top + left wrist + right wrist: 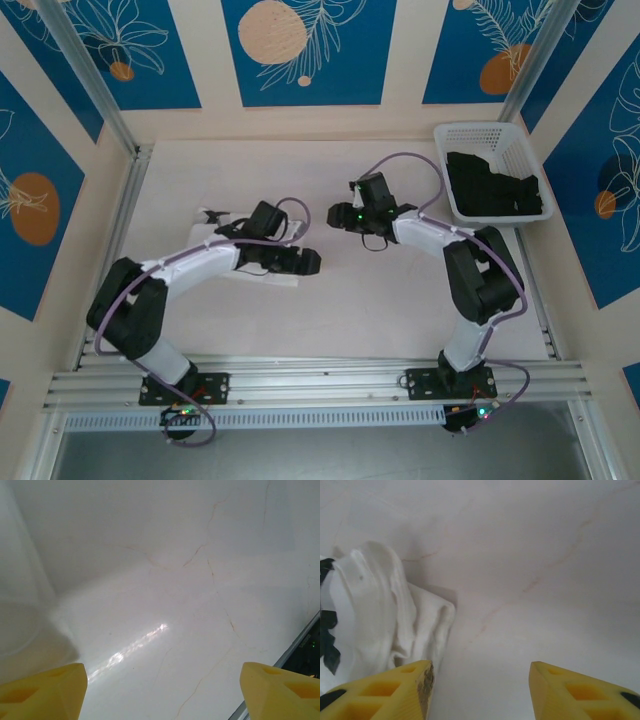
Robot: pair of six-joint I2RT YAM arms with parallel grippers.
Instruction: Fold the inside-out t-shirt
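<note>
1. On the pale, veined tabletop [330, 310], left of centre: the inside-out t-shirt [390, 610]. It is white, thin and wrinkled, bunched into soft folds, with dark marks at its far left edge in the right wrist view. From the top camera only a small pale patch of it [207, 214] is clear, beside the left forearm. The rest blends with the surface, and how far it reaches cannot be told.
2. Left gripper [300, 262]: low over the middle of the tabletop, pointing right. In its wrist view the gripper [162, 672] has its yellow fingers [45, 690] set wide apart. Nothing lies between them but bare, glossy tabletop. A blurred pale form sits at the left edge of that view; what it is cannot be told.
3. Right gripper [345, 215]: near the tabletop's centre, pointing left, close to the left gripper but apart from it. In its wrist view the gripper [481, 667] has its yellow fingers [380, 690] apart, with bare tabletop between them and nothing held. One finger stands just beside the lower edge of the t-shirt; whether they touch cannot be told.
4. White slatted basket [490, 128]: at the far right corner of the tabletop, well apart from both grippers.
5. Black garment [495, 185]: crumpled inside the basket.
</note>
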